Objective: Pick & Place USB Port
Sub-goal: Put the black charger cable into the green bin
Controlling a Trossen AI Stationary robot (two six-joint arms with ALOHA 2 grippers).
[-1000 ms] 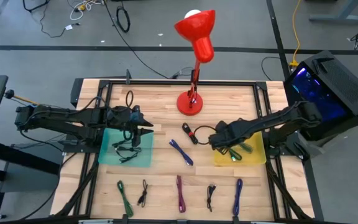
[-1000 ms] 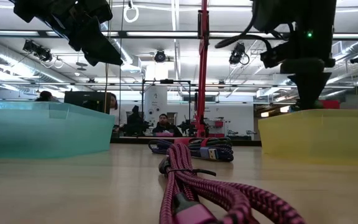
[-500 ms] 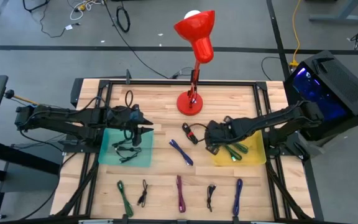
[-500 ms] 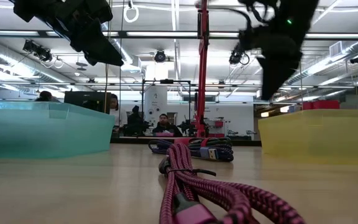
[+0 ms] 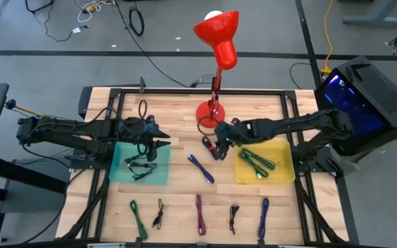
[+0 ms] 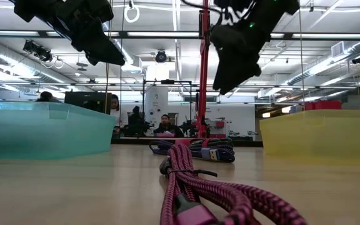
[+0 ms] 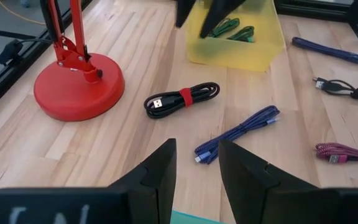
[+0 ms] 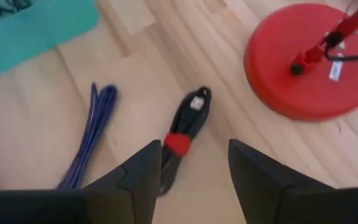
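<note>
One arm (right) moved over black cable (image 5: 210, 147).

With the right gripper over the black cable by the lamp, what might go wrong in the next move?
The right gripper, open and empty, hangs above the black cable, which lies close to the red lamp base; a descent could clip the base. The cable is a bundled coil held by a red band, so a grasp off the band may slip or pull strands loose.

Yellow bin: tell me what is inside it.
The yellow bin holds green cables, lying across its floor. Nothing covers them from above; the right end effector is off beside it.
</note>
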